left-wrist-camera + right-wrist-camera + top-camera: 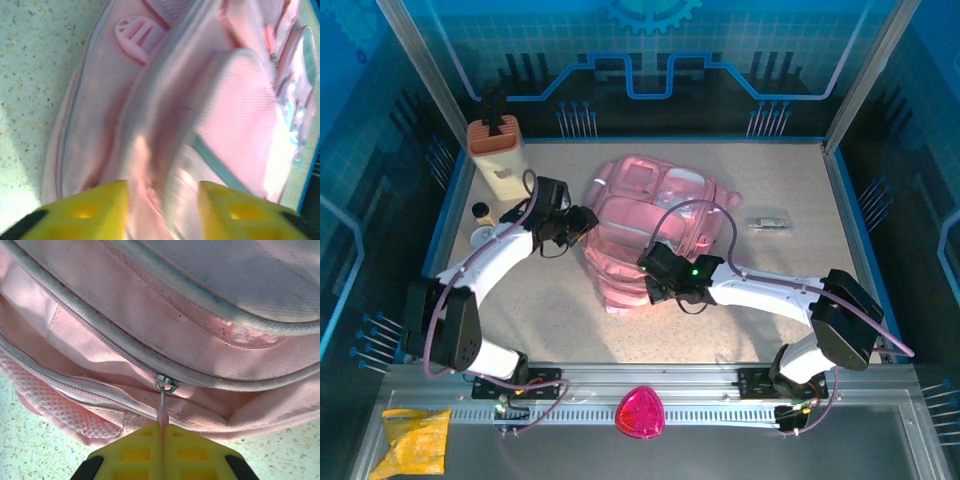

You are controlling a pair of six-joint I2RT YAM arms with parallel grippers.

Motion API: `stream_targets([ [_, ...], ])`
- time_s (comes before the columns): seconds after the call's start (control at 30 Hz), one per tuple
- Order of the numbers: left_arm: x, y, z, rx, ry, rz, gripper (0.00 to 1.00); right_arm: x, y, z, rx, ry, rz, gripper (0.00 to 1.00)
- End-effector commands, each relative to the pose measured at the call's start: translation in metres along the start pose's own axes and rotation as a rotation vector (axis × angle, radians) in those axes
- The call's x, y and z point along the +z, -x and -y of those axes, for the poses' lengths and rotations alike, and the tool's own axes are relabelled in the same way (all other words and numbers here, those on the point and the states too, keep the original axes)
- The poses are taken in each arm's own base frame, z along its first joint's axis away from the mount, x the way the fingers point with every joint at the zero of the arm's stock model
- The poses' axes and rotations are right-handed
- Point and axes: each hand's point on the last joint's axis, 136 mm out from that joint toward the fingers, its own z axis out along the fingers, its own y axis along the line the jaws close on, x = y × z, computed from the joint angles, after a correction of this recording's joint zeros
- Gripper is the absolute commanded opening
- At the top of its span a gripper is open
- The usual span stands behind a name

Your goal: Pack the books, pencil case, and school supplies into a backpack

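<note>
The pink backpack (650, 215) lies flat in the middle of the table. My right gripper (162, 432) is at its near edge, shut on the pink zip pull (162, 412) that hangs from the metal slider (165, 383). In the top view the right gripper (652, 272) sits at the pack's near side. My left gripper (582, 222) is at the pack's left edge. Its yellow fingers (95, 210) stand apart over a fold of pink fabric (150, 165), open. A small pale oblong school supply (768, 222) lies to the right of the pack. The books and pencil case are out of view.
A tall beige box with a reddish-brown top (498, 150) stands at the back left, with two small round jars (481, 224) in front of it. Blue walls rim the table. A crumpled yellow item (417, 440) and a pink triangular object (640, 410) lie on the front rail.
</note>
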Motion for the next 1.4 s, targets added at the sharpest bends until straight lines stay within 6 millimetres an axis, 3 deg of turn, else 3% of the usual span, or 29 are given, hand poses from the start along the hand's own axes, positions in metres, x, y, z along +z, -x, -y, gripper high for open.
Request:
stream_targets([
  [0.0, -0.024, -0.039, 0.015, -0.093, -0.117, 0.002, 0.59, 0.001, -0.006, -0.014, -0.011, 0.044, -0.025, 0.00],
  [0.2, -0.008, -0.105, 0.025, -0.298, -0.184, 0.003, 0.59, 0.006, -0.010, -0.008, -0.025, 0.021, -0.026, 0.00],
  [0.37, 0.015, -0.122, 0.039, -0.296, -0.114, -0.011, 0.51, 0.008, -0.009, -0.008, -0.017, 0.031, -0.003, 0.00],
  [0.5, 0.033, -0.136, 0.031, -0.324, -0.033, 0.027, 0.47, 0.010, -0.006, -0.006, -0.019, 0.011, 0.009, 0.00],
  [0.57, 0.044, -0.139, 0.023, -0.340, 0.002, 0.021, 0.39, 0.012, -0.005, -0.005, -0.021, 0.001, 0.015, 0.00],
  [0.73, 0.044, -0.123, -0.005, -0.298, 0.113, 0.135, 0.02, 0.008, -0.004, 0.009, -0.056, -0.080, 0.009, 0.00],
  [1.0, 0.009, -0.084, -0.049, -0.307, 0.165, 0.190, 0.00, -0.009, -0.014, 0.068, -0.105, -0.272, -0.008, 0.00],
  [1.23, -0.022, -0.065, -0.054, -0.269, 0.105, 0.184, 0.00, -0.011, 0.030, 0.115, -0.108, -0.405, 0.052, 0.00],
  [1.3, -0.021, -0.064, -0.047, -0.271, 0.057, 0.153, 0.00, -0.010, 0.040, 0.103, -0.083, -0.311, 0.050, 0.00],
  [1.37, -0.020, -0.066, -0.033, -0.281, -0.001, 0.119, 0.00, -0.007, 0.041, 0.058, -0.133, -0.123, 0.076, 0.00],
])
